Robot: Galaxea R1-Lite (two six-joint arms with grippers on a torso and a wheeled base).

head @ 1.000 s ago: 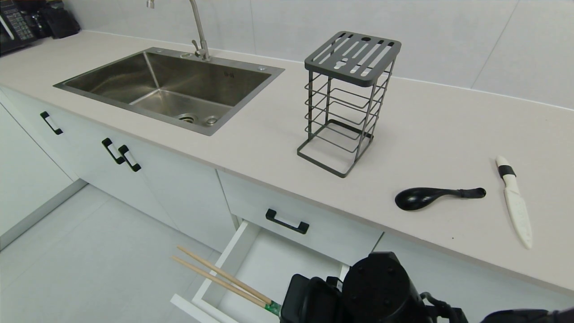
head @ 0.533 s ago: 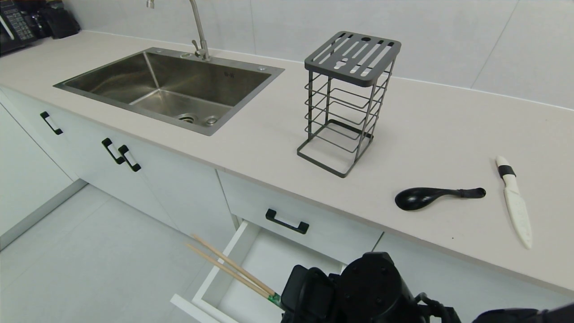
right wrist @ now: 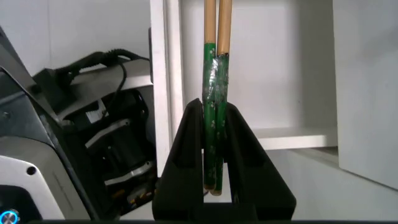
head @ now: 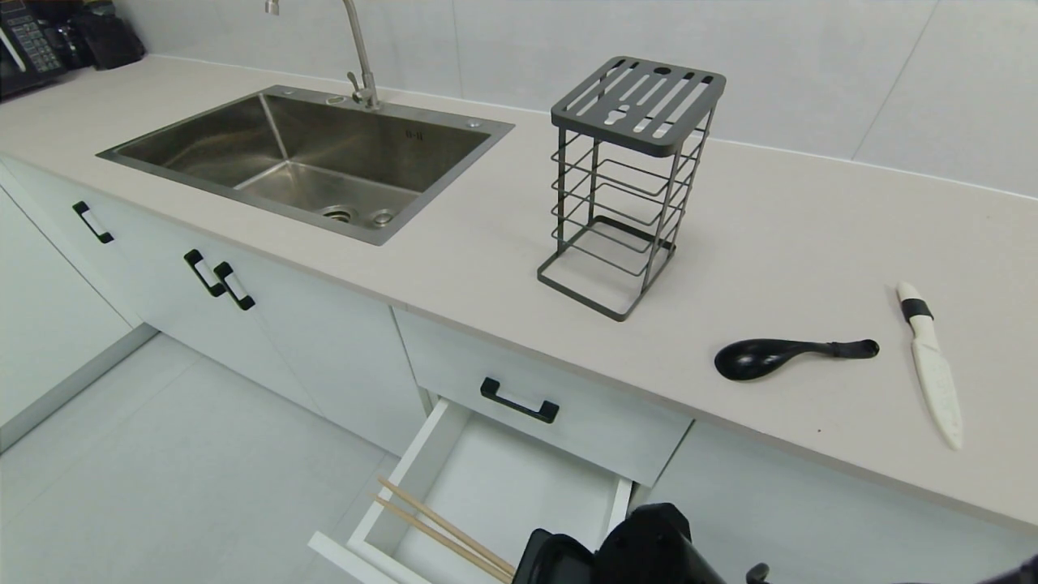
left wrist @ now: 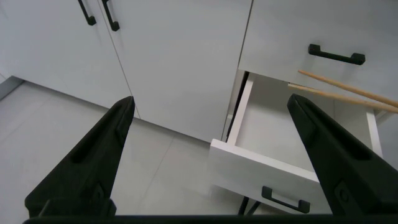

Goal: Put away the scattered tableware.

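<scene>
A pair of wooden chopsticks with green-taped ends hangs over the open white drawer, held in my right gripper, which is shut on the taped ends. Their tips point across the drawer toward its left side, and the same chopsticks show in the left wrist view. My left gripper hovers open in front of the cabinets, above the floor, with nothing between its fingers. A black spoon and a white knife lie on the counter at the right.
A dark wire rack stands mid-counter. The steel sink with its tap lies to the left. Above the open drawer is a shut drawer with a black handle. Cabinet doors with black handles stand to the left.
The chopsticks have moved down and to the right, lower over the open drawer. The right arm has sunk toward the bottom edge of the head view.
</scene>
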